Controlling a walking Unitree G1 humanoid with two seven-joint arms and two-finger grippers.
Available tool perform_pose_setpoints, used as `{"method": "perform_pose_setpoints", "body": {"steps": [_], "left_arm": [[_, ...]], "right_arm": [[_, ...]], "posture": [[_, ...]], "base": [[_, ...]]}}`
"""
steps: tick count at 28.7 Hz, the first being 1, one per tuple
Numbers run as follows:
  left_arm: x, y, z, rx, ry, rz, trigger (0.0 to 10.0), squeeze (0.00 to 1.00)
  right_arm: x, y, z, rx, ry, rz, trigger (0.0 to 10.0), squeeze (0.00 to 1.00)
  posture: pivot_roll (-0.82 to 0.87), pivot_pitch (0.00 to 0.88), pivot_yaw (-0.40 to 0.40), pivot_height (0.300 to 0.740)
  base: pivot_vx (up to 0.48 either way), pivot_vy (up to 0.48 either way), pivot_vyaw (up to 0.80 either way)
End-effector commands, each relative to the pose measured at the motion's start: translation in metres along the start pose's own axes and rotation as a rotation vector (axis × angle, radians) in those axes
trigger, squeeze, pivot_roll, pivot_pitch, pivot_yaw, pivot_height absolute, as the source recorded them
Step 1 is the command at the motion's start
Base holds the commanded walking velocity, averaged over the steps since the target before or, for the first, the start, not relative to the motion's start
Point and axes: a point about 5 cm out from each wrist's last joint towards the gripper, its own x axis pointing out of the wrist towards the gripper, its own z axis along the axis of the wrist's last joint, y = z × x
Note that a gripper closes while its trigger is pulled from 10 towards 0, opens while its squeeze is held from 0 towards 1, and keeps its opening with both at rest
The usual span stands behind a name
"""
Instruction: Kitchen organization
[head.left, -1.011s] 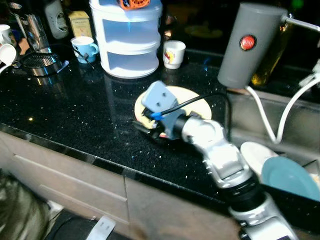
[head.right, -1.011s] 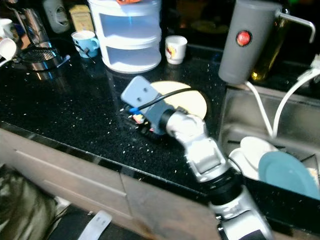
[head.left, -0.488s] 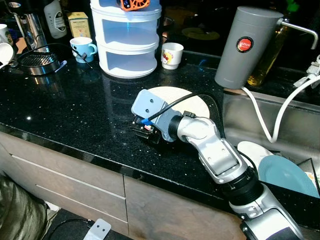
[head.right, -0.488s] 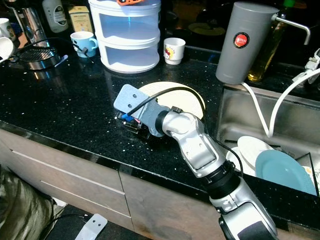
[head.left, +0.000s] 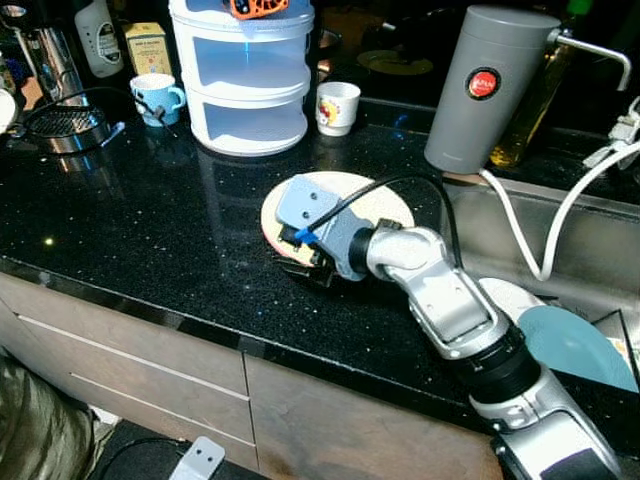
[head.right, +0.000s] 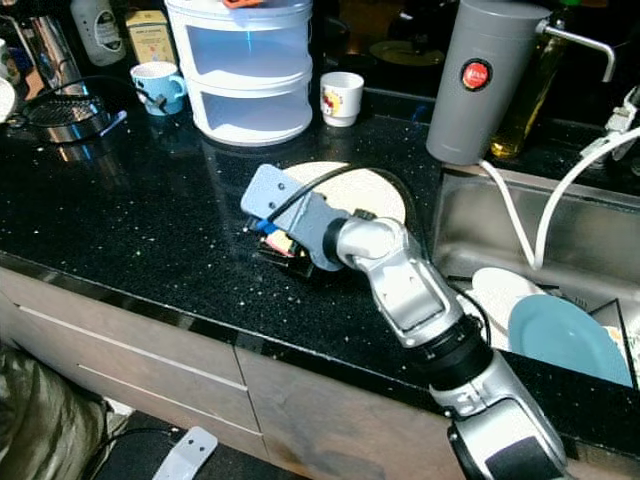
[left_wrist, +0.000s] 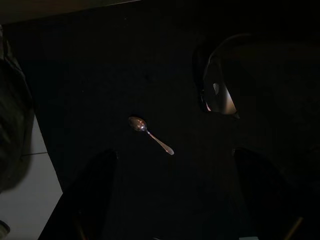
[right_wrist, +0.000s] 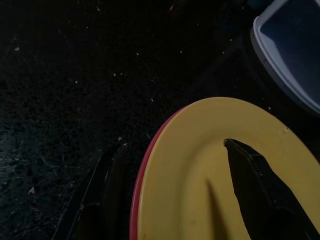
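Plate (right_wrist: 220, 165) is straddled at its rim by the right gripper (right_wrist: 182, 192), fingers spread, one above, one outside. A square, firm pinch is advised before lifting from the counter (head.left: 150, 230).

My right arm (head.left: 450, 310) reaches forward and to my left across the view, elbow bent, its silver links low and the wrist turned inward. The blue-grey wrist camera housing (head.left: 312, 205) sits on top, with a black cable arching back to the forearm. The right gripper (right_wrist: 187, 200) has its fingers apart, one black finger (right_wrist: 252, 187) lying over a yellow surface and the other off its edge. In the left wrist view, my left gripper (left_wrist: 170, 200) shows two dim fingers set wide.
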Motion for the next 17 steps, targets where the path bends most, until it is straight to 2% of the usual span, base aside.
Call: {"method": "perform_pose_setpoints", "body": {"steps": [1,12,17], "left_arm": [[0.001,-0.006,-0.005,0.003,0.017,-0.022,10.0,0.00],[0.001,-0.005,-0.004,0.005,0.017,-0.021,10.0,0.00],[0.001,-0.005,-0.005,0.006,0.017,-0.022,10.0,0.00]], "right_arm": [[-0.004,-0.006,0.005,0.035,-0.022,-0.010,10.0,0.00],[-0.005,-0.009,0.000,0.002,0.025,-0.035,10.0,0.00],[-0.005,-0.009,-0.008,-0.052,0.084,-0.037,10.0,0.00]], "posture": [[-0.01,0.000,-0.053,0.740],[-0.02,0.000,-0.049,0.740],[-0.02,0.000,-0.049,0.740]], "base": [[0.000,0.000,0.00],[0.000,0.000,0.00],[0.000,0.000,0.00]]}}
